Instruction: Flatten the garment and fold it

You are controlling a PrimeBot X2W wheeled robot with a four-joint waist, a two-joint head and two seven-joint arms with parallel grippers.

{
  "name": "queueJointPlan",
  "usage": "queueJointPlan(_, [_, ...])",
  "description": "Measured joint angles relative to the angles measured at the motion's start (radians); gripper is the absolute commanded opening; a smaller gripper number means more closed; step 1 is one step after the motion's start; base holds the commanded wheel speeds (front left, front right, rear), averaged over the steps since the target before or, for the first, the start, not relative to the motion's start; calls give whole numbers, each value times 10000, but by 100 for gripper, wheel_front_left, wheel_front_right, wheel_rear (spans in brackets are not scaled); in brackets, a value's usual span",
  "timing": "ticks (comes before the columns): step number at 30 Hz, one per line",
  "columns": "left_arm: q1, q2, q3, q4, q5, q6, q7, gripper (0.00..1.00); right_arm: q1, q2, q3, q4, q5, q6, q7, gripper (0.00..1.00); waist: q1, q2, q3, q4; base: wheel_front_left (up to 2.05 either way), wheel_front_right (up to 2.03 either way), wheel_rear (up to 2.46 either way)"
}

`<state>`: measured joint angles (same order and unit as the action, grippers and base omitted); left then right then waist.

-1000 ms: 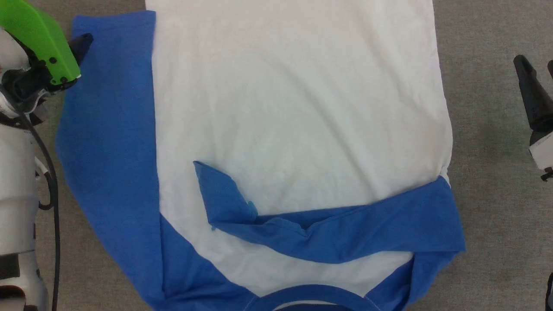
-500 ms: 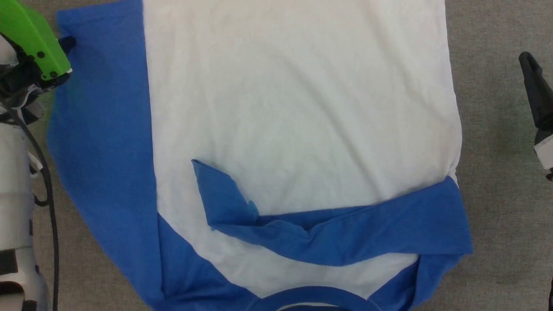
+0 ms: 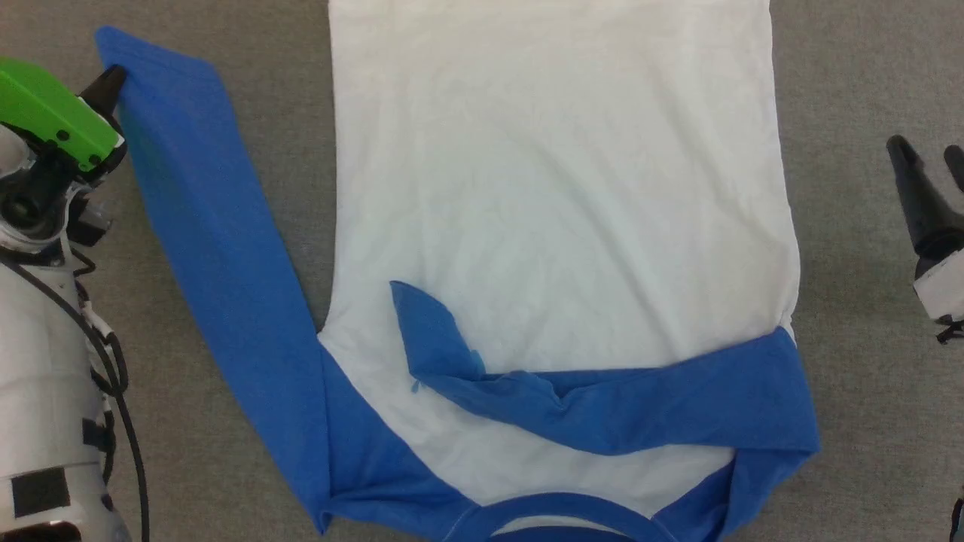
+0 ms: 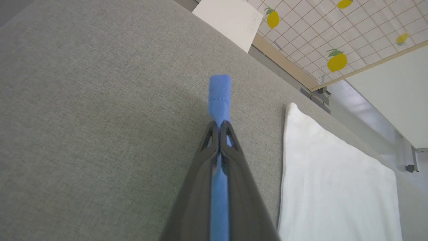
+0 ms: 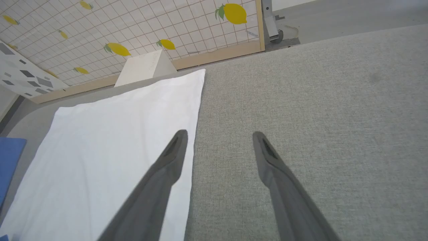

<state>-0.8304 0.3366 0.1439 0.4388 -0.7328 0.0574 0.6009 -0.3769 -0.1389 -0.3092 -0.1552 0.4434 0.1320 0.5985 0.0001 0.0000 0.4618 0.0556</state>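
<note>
Spread flat on the grey top (image 3: 866, 90): shirt (image 3: 557, 188), white body in the middle, collar at 6 o'clock. At 10 o'clock, left pincer (image 4: 219, 125) pinching the blue sleeve end (image 4: 219, 88). At 3 o'clock, right pincer (image 5: 219, 134) spread wide, maybe just off the shirt's edge.

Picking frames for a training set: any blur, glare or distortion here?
Head view: even light, no glare; on the garment the white is slightly washed out, creases faint. Left wrist view: the left gripper blurs toward the bottom edge; the pinched blue sleeve tip is sharp. Right wrist view: the right gripper blurs near the lens; the lemon-print wall tilts.
</note>
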Motion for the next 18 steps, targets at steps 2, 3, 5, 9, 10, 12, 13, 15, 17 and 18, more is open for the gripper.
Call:
queueJointPlan(2, [243,-125,2,-374,-128,-305,-121,0,193,38,-17,157,-52,0,15,100,0,0,-344,123,0,0,0])
queueJointPlan(3, [322,-198,-6,-566,-222,-420,-123,0,275,56,-10,213,-59,0,15,100,-1,0,-490,173,0,0,0])
queueJointPlan(5, [528,-324,-188,-1143,-391,-692,-92,0,396,161,2,359,-61,0,10,100,-1,0,-849,291,0,0,0])
queueJointPlan(9, [997,-813,-928,-2433,-447,-1062,280,0,634,324,81,652,-77,0,-6,100,-1,0,-1604,500,0,0,0])
queueJointPlan(10, [1091,-965,-1131,-2667,-485,-1112,391,0,673,343,92,690,-77,0,-2,100,-1,0,-1749,535,0,0,0])
queueJointPlan(12, [1639,-1894,-2341,-3898,-587,-1212,980,0,766,481,161,786,-96,0,0,100,-2,0,-2397,669,0,0,0])
queueJointPlan(13, [1757,-2086,-2642,-4157,-617,-1275,1126,0,773,504,182,796,-104,0,0,100,-1,0,-2543,691,0,0,0])
queueJointPlan(15, [1894,-2301,-3239,-4564,-612,-1348,1306,0,798,523,215,805,-104,0,4,100,-2,0,-2776,713,0,0,0])
queueJointPlan(17, [1986,-2504,-3952,-4855,-637,-1411,1388,0,837,545,230,823,-104,0,4,100,-1,0,-2974,703,0,0,0])
queueJointPlan(18, [2009,-2558,-4280,-4899,-646,-1452,1440,0,855,550,238,828,-104,0,4,100,-2,0,-3030,685,0,0,0])
